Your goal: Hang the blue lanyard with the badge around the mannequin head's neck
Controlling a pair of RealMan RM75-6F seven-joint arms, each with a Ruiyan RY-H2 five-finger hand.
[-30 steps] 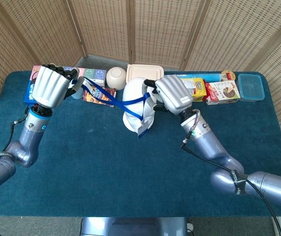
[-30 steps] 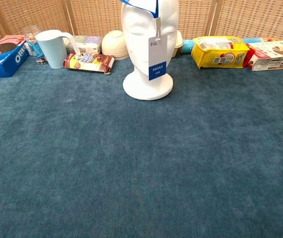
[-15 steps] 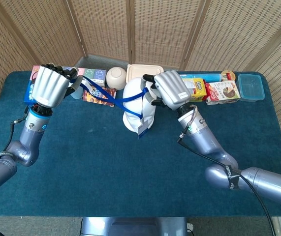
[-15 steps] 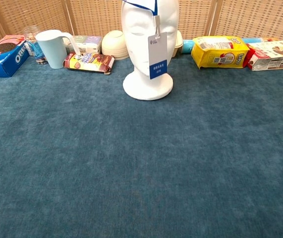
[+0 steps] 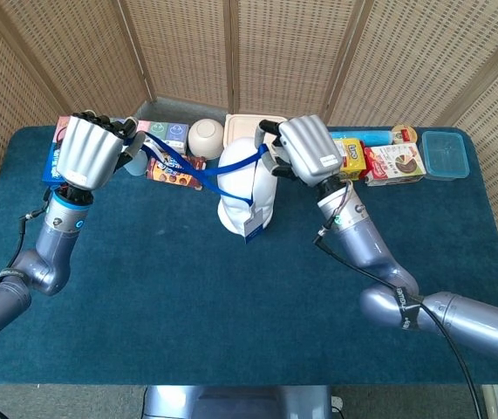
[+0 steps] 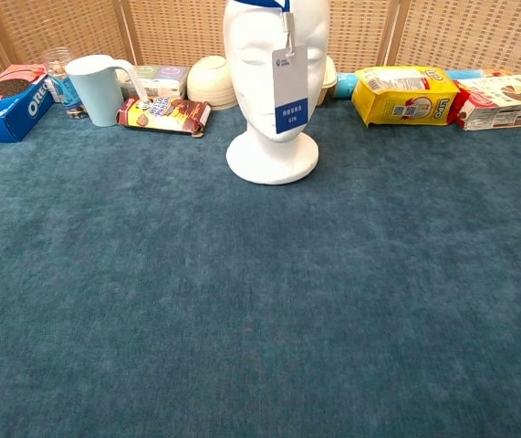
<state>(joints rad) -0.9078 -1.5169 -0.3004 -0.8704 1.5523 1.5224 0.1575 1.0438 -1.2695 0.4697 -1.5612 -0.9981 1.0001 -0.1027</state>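
Note:
The white mannequin head (image 5: 244, 188) (image 6: 274, 87) stands upright at the back middle of the table. A blue lanyard (image 5: 198, 175) stretches across its top, and the white badge (image 6: 289, 88) (image 5: 253, 229) hangs in front of the face. My left hand (image 5: 92, 150) is raised to the left of the head and grips one end of the strap. My right hand (image 5: 305, 153) is raised just right of the head and holds the other end. Neither hand shows in the chest view.
Along the back edge stand an Oreo box (image 6: 5, 100), a pale blue pitcher (image 6: 100, 88), a chocolate snack pack (image 6: 164, 114), a cream bowl (image 6: 210, 82), a yellow bag (image 6: 404, 94), a red and white box (image 6: 505, 100) and a blue container (image 5: 445, 154).
My right hand has lifted the lanyard up and back, from the face to the top of the head. The badge has risen from chin height to the face. My left hand has barely moved.

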